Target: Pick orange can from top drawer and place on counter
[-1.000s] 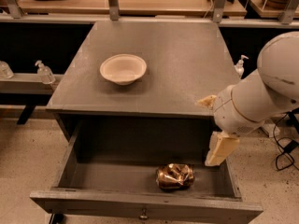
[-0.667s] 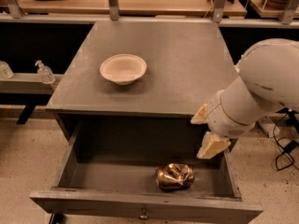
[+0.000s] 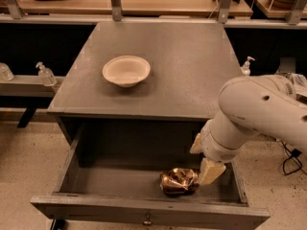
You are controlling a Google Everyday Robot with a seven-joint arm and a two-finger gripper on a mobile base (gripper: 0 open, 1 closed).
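Note:
The orange can (image 3: 178, 181), crumpled and shiny copper, lies on its side at the front right of the open top drawer (image 3: 96, 181). The drawer's front panel carries a small metal knob (image 3: 147, 220). My gripper (image 3: 204, 158) hangs from the white arm (image 3: 259, 114) inside the drawer's right part, just right of the can. It is open, with cream fingers (image 3: 210, 170) apart. The lower finger is right beside the can's right end; I cannot tell whether it touches. The counter (image 3: 172, 47) is the dark-grey tabletop above the drawer.
A cream shallow bowl (image 3: 126, 71) sits on the counter's left middle. Soap dispensers stand on ledges at the left (image 3: 45, 74) and right (image 3: 246, 66). A wooden bench (image 3: 153, 1) runs behind. Cables (image 3: 288, 162) lie on the floor at the right.
My arm has swung left and lower, bringing the gripper down into the drawer and close to the can's right side. The can and bowl have not moved.

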